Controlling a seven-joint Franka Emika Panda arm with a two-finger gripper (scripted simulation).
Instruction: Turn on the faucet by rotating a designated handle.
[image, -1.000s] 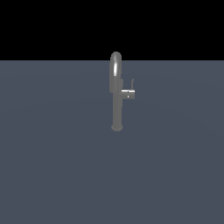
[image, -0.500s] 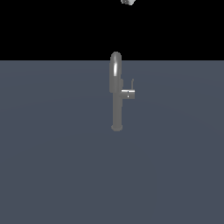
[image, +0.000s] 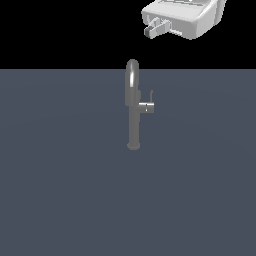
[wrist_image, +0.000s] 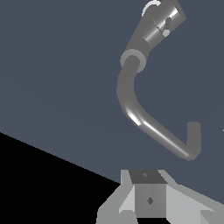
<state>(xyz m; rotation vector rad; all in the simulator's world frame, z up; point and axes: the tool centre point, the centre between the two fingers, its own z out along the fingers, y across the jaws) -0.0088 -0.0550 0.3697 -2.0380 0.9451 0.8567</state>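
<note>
grey metal faucet (image: 133, 107) stood upright near the middle of the dark blue-grey bench (image: 60, 190), small round base on the surface, arched spout on top. carried a short stub handle (image: 146, 106) on the column's side toward the exterior view's right, about halfway up, with a thin lever rod rising from its outer end. showed again in the wrist view as faucet (wrist_image: 144, 105), seen from above and foreshortened, spout curving toward the camera, handle (wrist_image: 166, 17) at the far end of the column near the frame edge.

white tool (image: 159, 28) hung high at the top of the exterior view, above the faucet and off toward that view's right, well apart from spout and handle, touching nothing. showed two short finger stubs poking from the white body, but could not tell from either view whether open or closed; only the grey underside of the tool (wrist_image: 148, 199) visible at the wrist view's edge, nothing between the fingers.
</note>
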